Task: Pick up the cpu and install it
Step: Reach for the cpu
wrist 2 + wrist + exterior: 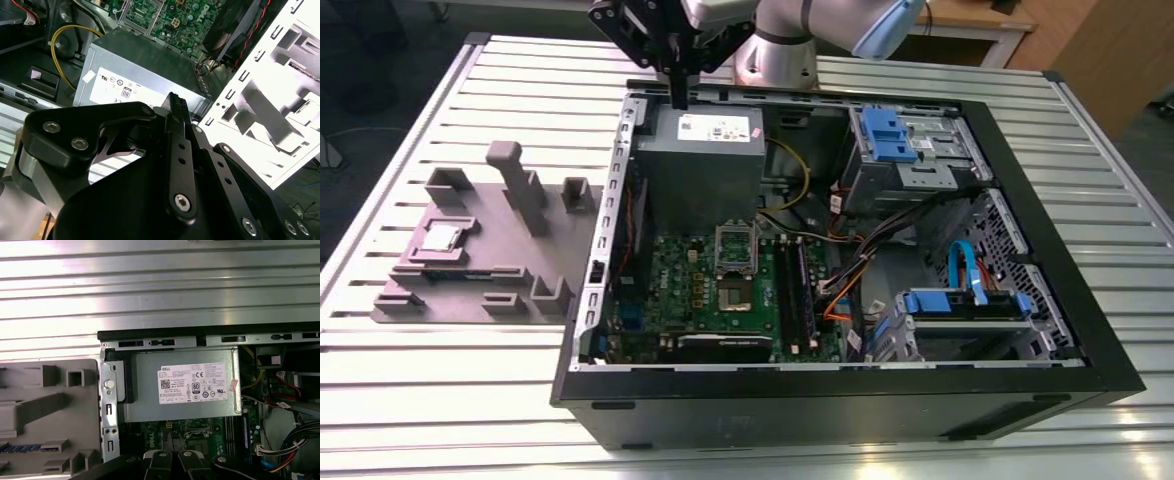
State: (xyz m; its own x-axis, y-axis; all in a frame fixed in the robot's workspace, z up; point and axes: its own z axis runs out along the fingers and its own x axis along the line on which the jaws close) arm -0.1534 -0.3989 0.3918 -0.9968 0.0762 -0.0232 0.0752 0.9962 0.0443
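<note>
With jaws apparently pressed together, empty, hovers over the grey power supply box in the open black case. Leaves the small silver square cpu well apart in a grey moulded tray on the slatted counter. Risks clipping tray posts if swung low.

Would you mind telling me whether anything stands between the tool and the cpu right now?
The tool hangs over the power supply; the case's side wall and the fixture's grey posts lie between it and the cpu.
</note>
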